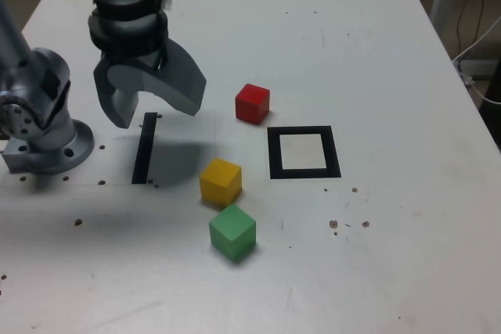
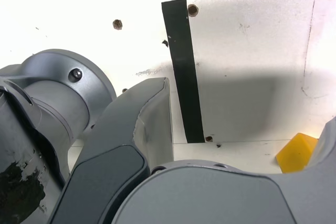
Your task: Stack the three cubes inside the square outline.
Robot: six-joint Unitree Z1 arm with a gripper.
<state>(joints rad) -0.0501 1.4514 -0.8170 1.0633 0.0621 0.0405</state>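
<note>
Exterior view: the claw hangs open and empty above the tape strip; red, yellow and green cubes sit outside the outline. Wrist view: the yellow cube peeks in; centre over it before descending.

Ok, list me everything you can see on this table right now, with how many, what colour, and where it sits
red cube: one, red, on the table just outside the square outline's upper corner on the exterior view's left.
yellow cube: one, yellow, nearer the camera, to the exterior view's left of the outline.
green cube: one, green, closest to the camera, just in front of the yellow cube.
square outline: one, black frame with pale centre, mid-table, nothing inside it.
tape strip: one, black, straight, below the end effector.
table: one, white, speckled with small marks.
cables: off the table's edge at the exterior view's right.
arm base: grey, exterior view's left.
end effector: grey, open, holding nothing.
</note>
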